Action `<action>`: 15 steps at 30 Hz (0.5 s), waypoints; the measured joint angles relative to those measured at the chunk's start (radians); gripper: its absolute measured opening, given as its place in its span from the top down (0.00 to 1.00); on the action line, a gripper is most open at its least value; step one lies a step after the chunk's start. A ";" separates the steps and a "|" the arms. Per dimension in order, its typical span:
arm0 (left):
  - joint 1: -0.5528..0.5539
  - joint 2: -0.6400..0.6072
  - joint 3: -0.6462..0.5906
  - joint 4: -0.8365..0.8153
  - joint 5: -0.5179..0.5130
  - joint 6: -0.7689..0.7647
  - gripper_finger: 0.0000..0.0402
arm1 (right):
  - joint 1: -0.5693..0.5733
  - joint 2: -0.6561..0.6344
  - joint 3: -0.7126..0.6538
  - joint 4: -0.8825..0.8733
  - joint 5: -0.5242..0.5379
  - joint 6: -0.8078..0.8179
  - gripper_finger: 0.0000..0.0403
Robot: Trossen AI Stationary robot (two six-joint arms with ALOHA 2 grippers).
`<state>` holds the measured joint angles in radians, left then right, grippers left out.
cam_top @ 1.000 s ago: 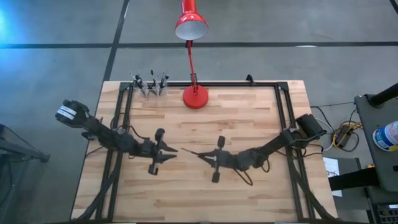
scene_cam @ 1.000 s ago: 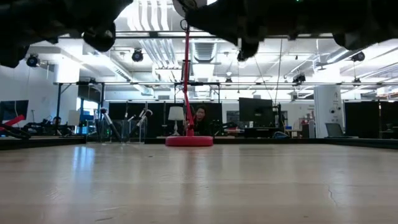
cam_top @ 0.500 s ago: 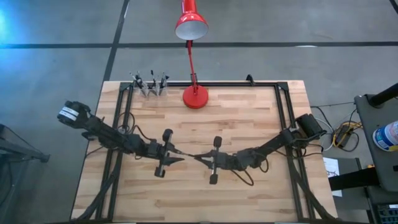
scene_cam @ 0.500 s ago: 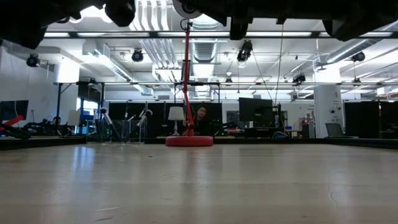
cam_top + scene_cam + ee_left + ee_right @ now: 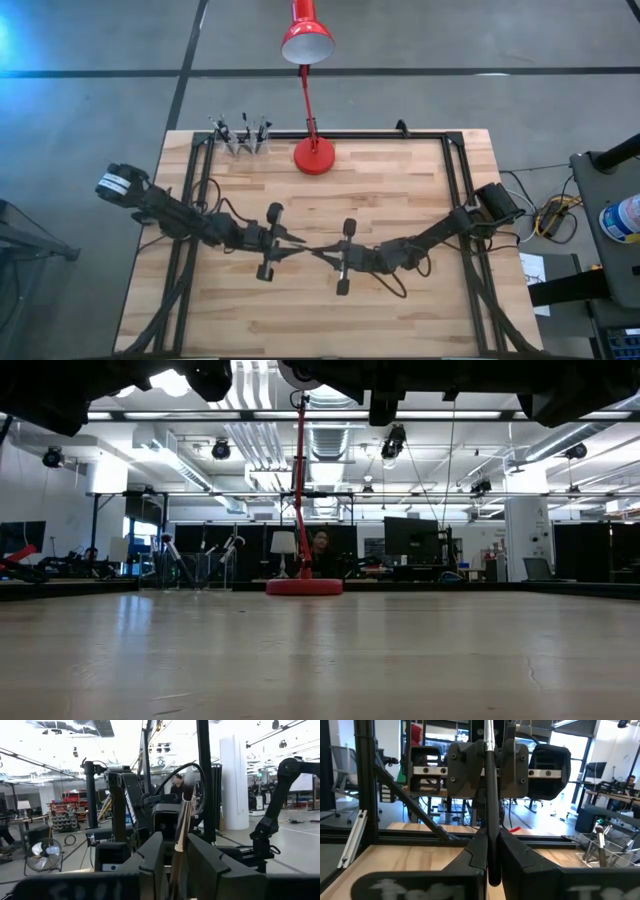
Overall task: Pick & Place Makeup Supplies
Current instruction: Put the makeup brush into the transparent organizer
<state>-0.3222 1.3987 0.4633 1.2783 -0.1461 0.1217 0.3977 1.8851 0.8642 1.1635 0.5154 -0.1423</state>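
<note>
A thin dark makeup brush (image 5: 489, 795) with a silvery ferrule is held level above the table's middle, seen as a fine line in the high view (image 5: 306, 247). My right gripper (image 5: 323, 252) (image 5: 491, 832) is shut on it. My left gripper (image 5: 288, 242) (image 5: 175, 845) faces it from the table's left. It is open, with a finger on either side of the brush's free end (image 5: 178, 832); whether they touch it I cannot tell. More brushes stand in a clear plastic holder (image 5: 240, 140) at the far left corner. My right gripper pinches the brush's dark handle (image 5: 490, 820) between its two fingers, coming level from the table's right with the fingers lying along it. The brush is lifted clear of the table and points toward the table's left, at my left gripper.
A red desk lamp stands with its base (image 5: 313, 156) (image 5: 303, 586) at the far edge, its shade out beyond the table. A black frame (image 5: 455, 190) runs along the left, right and far edges. The low view shows bare wood under both arms.
My left gripper has moved toward the table's right, up to the brush held by my right gripper, and its fingers now stand around the brush's free end. The brush has stayed level in my right gripper.
</note>
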 joint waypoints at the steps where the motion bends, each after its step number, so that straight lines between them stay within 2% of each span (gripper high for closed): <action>1: 0.000 0.000 0.000 0.000 0.001 -0.004 0.81 | 0.000 0.000 0.000 -0.001 0.000 0.000 0.96; 10: 0.001 0.000 0.010 -0.003 0.083 0.014 0.82 | 0.002 0.000 0.000 -0.005 -0.004 -0.001 0.96; 15: 0.009 0.000 0.010 -0.014 0.065 0.025 0.96 | 0.001 0.000 0.000 -0.009 0.000 -0.012 0.93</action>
<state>-0.3134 1.3987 0.4736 1.2640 -0.0812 0.1463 0.3988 1.8851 0.8642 1.1549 0.5156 -0.1546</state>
